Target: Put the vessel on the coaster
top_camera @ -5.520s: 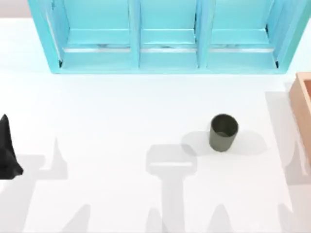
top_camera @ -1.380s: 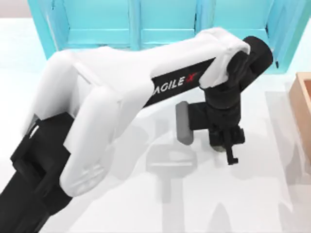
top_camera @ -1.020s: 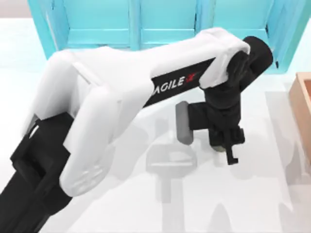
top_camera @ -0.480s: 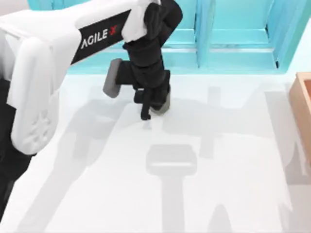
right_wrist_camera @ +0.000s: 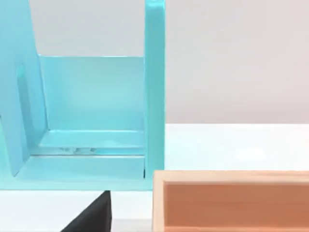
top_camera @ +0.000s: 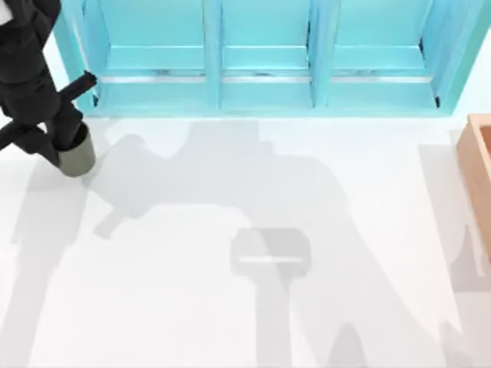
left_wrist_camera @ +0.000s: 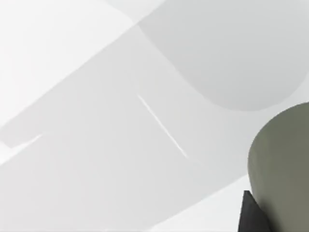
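The vessel (top_camera: 77, 156), a small dark olive-grey cup, is at the table's far left, just in front of the blue shelf's left corner. My left gripper (top_camera: 57, 138) comes down on it from above and is shut on it. In the left wrist view the vessel (left_wrist_camera: 282, 164) bulks close by, with a dark fingertip (left_wrist_camera: 249, 216) against its side. A round shadow on the white table lies apart from it, so it seems to hang above the surface. The coaster is out of view. My right gripper (right_wrist_camera: 91, 220) is parked at the right, facing the shelf.
A turquoise shelf unit (top_camera: 261, 69) with three bays runs along the back of the table. A light wooden box (top_camera: 479, 176) stands at the right edge, also close in the right wrist view as the box (right_wrist_camera: 231, 200).
My left arm has swung from the right middle of the table, across the shelf front, to the far left, with the vessel held in its gripper.
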Available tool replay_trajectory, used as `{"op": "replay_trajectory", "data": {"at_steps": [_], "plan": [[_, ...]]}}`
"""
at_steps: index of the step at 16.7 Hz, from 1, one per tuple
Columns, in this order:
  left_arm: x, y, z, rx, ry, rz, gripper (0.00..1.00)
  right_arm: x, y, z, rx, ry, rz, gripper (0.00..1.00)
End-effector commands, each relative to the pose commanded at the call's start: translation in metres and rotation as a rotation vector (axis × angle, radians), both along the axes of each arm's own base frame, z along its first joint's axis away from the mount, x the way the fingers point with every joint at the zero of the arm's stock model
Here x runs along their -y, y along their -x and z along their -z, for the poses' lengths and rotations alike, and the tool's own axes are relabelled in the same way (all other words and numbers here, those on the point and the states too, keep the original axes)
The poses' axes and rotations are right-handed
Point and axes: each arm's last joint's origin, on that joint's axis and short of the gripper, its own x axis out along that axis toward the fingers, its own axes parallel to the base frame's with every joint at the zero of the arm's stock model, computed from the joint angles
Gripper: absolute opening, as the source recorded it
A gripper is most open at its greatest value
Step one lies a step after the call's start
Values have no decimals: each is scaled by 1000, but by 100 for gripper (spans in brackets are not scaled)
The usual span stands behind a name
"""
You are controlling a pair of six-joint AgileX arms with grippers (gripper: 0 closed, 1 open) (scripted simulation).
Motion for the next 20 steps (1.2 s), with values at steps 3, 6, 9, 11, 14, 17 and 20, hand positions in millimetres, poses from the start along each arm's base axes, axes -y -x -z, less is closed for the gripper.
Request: {"op": "replay_trajectory", "data": {"at_steps": [3,6,9,11,14,17,20], "plan": [[-68,29,-8,-57,-8,251,0,0,0,0,0,0,0,100],[-117,66,-18,-102,8,490,0,0,0,0,0,0,0,100],[-146,104,-28,-122,28,685,0,0,0,0,0,0,0,100],[-157,126,-33,-126,37,782,0,0,0,0,0,0,0,100],[-165,148,-38,-129,46,877,0,0,0,0,0,0,0,100],[-167,156,-40,-130,49,908,0,0,0,0,0,0,0,100],[-167,156,-40,-130,49,908,0,0,0,0,0,0,0,100]]}}
